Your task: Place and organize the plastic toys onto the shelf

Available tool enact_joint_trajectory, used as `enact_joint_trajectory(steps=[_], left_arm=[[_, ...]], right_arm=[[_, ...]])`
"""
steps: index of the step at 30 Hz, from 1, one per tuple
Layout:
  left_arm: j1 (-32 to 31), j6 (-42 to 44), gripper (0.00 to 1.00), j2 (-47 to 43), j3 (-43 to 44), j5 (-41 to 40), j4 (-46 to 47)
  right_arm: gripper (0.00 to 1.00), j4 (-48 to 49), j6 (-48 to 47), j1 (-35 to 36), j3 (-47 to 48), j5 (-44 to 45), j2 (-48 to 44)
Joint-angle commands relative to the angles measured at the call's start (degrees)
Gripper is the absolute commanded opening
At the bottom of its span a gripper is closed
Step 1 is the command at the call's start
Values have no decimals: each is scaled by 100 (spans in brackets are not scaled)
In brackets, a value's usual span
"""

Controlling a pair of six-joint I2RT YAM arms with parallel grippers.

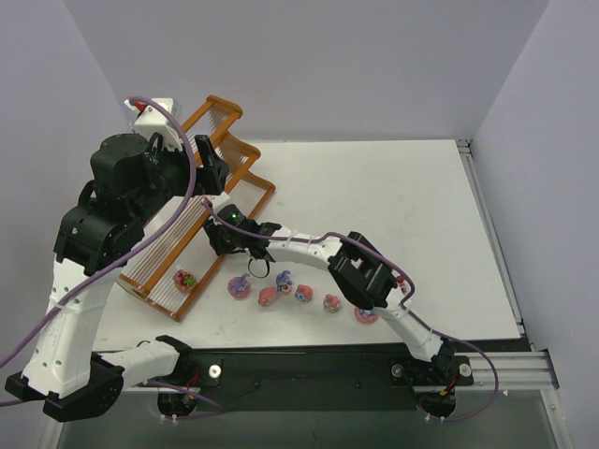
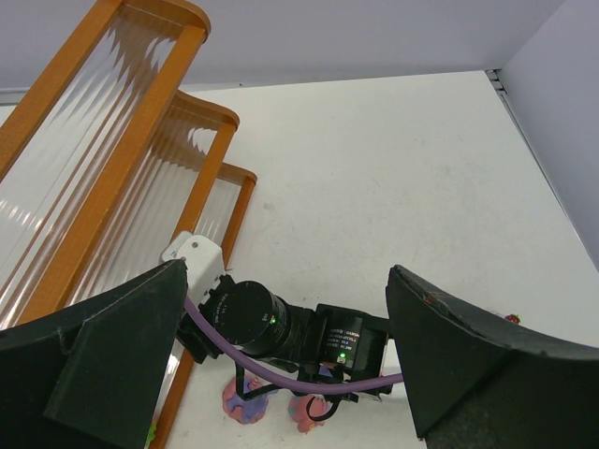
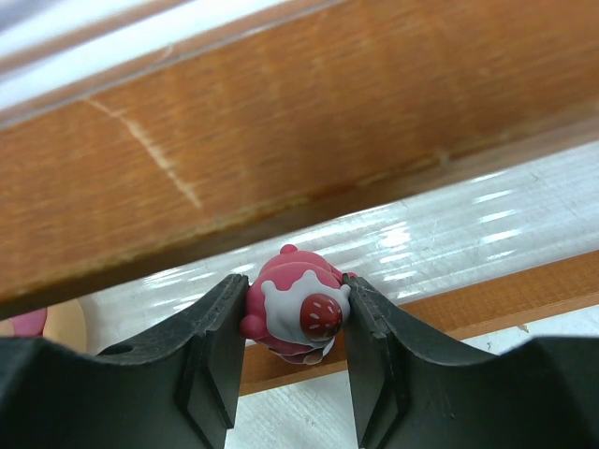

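The orange-brown shelf (image 1: 245,150) with pale rod tiers stands at the left of the table. My right gripper (image 1: 221,238) reaches to its lowest tier and is shut on a pink toy with a red strawberry (image 3: 299,309), held just above the rods (image 3: 449,234) and the front rail. One pink toy with a green detail (image 1: 184,279) lies on the lowest tier. Several pink toys lie on the table in front, among them one at the left (image 1: 239,288) and one at the right (image 1: 366,315). My left gripper (image 1: 213,168) hovers open and empty above the shelf (image 2: 140,168).
In the left wrist view my right arm's wrist (image 2: 281,327) with its purple cable sits between my open fingers (image 2: 103,355), and two toys (image 2: 245,402) lie below it. White table (image 1: 393,215) stretches to the right, with grey walls around.
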Motion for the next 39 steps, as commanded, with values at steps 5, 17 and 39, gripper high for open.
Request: enact_joint_trajectory(steps=[5,17,39], left_arm=[[-28,-60,97,5,165,-88,27],[-28,-60,97,5,121,-88,18],[-28,-69,97,-12,68,-132,9]], right_arm=[[7,260,19,-27,-2,131,218],[15,-12,54,-10,314,447,517],[51,49,-16,43,121,491,403]])
